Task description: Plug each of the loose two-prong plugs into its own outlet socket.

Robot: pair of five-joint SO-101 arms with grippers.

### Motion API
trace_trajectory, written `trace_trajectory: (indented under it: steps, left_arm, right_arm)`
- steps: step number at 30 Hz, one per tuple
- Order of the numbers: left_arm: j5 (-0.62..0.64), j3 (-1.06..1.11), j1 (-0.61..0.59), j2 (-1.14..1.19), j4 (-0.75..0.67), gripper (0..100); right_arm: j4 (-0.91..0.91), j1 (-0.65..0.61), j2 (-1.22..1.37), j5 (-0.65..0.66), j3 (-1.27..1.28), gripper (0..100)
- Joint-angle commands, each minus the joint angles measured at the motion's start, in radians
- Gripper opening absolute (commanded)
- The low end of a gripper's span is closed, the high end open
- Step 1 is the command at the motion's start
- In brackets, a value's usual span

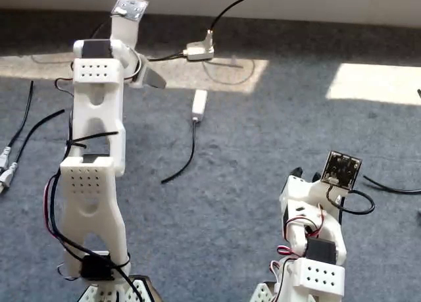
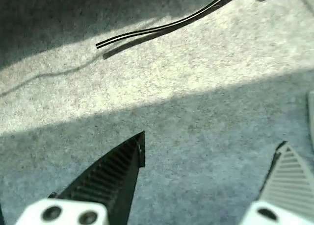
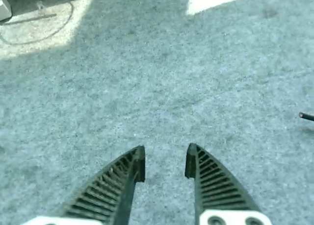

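Observation:
A white plug (image 1: 199,50) with a black cable lies on the grey carpet at the back, in a sunlit patch. A second white plug (image 1: 198,104) lies nearer, its black cable (image 1: 187,154) trailing toward the front. My left gripper (image 1: 148,74) is stretched far out, just left of both plugs. In the left wrist view the left gripper (image 2: 213,141) is wide open over bare carpet, with the back plug's cable (image 2: 167,26) beyond it. My right gripper (image 3: 166,159) sits near the front right, slightly open and holding nothing.
Black cables (image 1: 23,121) and white connectors (image 1: 5,167) lie at the left edge. Another black cable (image 1: 388,187) runs off the right side. A thin wire loop (image 1: 227,70) lies by the back plug. A dark strip runs below the pale wall at the back.

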Motion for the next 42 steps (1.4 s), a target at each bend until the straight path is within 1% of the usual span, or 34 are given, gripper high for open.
trace_trajectory:
  steps: [1, 5, 8, 11, 16, 19, 25, 29, 33, 36, 38, 40, 42]
  left_arm:
    - [-0.002, -0.108, 0.18, -0.097, 0.124, 39]
    - [-0.002, -0.137, 0.283, -0.088, 0.153, 39]
    - [-0.002, -0.097, 0.308, -0.041, 0.141, 39]
    - [-0.002, -0.096, 0.302, 0.05, 0.091, 39]
    - [-0.006, -0.097, 0.243, 0.157, 0.04, 39]
    - [-0.006, -0.097, 0.196, 0.162, 0.017, 39]
    - [-0.009, -0.097, 0.096, 0.166, 0.015, 39]
    - [-0.009, -0.091, 0.027, 0.17, -0.044, 39]
    - [-0.009, -0.097, -0.004, 0.202, -0.071, 39]
    - [-0.003, -0.116, 0.012, 0.188, -0.061, 39]
    - [0.0, -0.153, 0.05, 0.17, -0.058, 39]
    - [0.008, -0.182, 0.105, 0.154, -0.017, 39]
    - [0.083, -0.216, 0.165, 0.15, 0.018, 39]
  right_arm:
    - [-0.021, -0.002, -0.007, 0.009, 0.036, 15.2]
    - [-0.021, -0.001, -0.007, 0.009, 0.036, 15.2]
    - [-0.021, -0.001, -0.007, 0.009, 0.036, 15.2]
    - [-0.021, -0.001, -0.007, 0.009, 0.036, 15.2]
    - [-0.021, -0.001, -0.007, 0.009, 0.036, 15.2]
    - [-0.024, -0.001, -0.007, 0.009, 0.036, 15.2]
    - [-0.024, -0.002, -0.007, 0.009, 0.036, 15.2]
    - [-0.024, -0.004, -0.007, 0.009, 0.036, 15.2]
    - [-0.024, -0.004, -0.007, 0.009, 0.036, 15.2]
    - [-0.024, -0.004, -0.007, 0.009, 0.036, 15.2]
    - [-0.024, -0.004, -0.007, 0.009, 0.036, 15.2]
    - [-0.024, -0.004, -0.007, 0.009, 0.036, 15.2]
    - [-0.024, -0.002, -0.007, 0.009, 0.036, 15.2]
